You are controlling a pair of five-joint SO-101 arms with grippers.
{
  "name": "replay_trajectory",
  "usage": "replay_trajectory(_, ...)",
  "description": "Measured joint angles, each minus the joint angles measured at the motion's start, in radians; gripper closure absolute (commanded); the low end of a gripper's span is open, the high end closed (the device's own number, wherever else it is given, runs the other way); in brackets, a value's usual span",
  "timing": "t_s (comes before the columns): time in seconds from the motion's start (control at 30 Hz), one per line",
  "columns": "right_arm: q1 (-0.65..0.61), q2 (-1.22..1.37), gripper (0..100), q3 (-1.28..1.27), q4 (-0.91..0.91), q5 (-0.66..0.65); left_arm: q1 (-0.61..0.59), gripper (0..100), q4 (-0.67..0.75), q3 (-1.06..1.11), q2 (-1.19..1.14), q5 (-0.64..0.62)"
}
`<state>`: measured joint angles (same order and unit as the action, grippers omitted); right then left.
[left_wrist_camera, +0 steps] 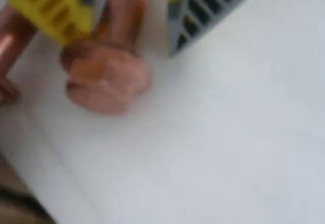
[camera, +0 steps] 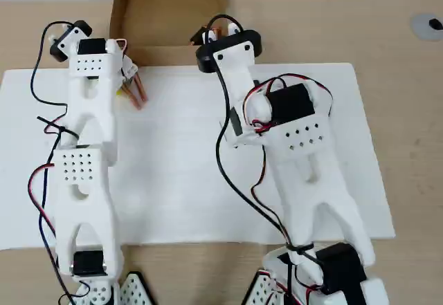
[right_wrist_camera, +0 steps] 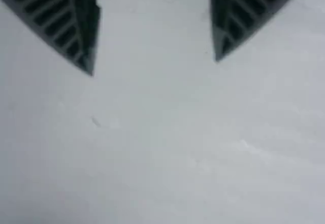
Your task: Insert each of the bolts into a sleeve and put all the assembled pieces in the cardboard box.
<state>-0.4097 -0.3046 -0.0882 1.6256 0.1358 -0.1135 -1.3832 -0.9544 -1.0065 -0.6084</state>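
Open around blurred bolt (left_wrist_camera: 106,79), left jaws show shank.

Your high camera looks down over the table (camera: 401,56). Both wrist cameras face the white sheet (camera: 180,180) at close range; all three views share it.

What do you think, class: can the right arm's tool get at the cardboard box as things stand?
Probably yes. The right arm ends right at the near wall of the cardboard box, its tool open over the white sheet, and nothing lies between them.
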Motion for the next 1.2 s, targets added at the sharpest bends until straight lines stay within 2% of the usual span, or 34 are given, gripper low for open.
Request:
replay_trajectory(0.13,0.0,0.0,81.0,0.0,0.0,0.0,0.0,99,-0.017,-0.032,-0.005,0.031)
replay_trajectory(0.27,0.0,0.0,81.0,0.0,0.0,0.0,0.0,99,-0.12,-0.114,-0.015,0.048)
replay_trajectory(0.47,0.0,0.0,81.0,0.0,0.0,0.0,0.0,99,-0.334,-0.434,-0.032,0.052)
replay_trajectory(0.63,0.0,0.0,81.0,0.0,0.0,0.0,-0.002,100,-0.365,-0.641,-0.025,0.158)
replay_trajectory(0.93,0.003,0.0,81.0,0.0,-0.068,0.0,-0.043,100,-0.371,-0.494,0.137,0.425)
replay_trajectory(1.1,0.055,0.0,81.0,-0.063,-0.209,0.044,-0.031,100,-0.371,-0.358,0.373,0.482)
replay_trajectory(1.2,0.086,0.0,81.0,-0.155,-0.296,0.049,0.015,99,-0.371,-0.183,0.58,0.493)
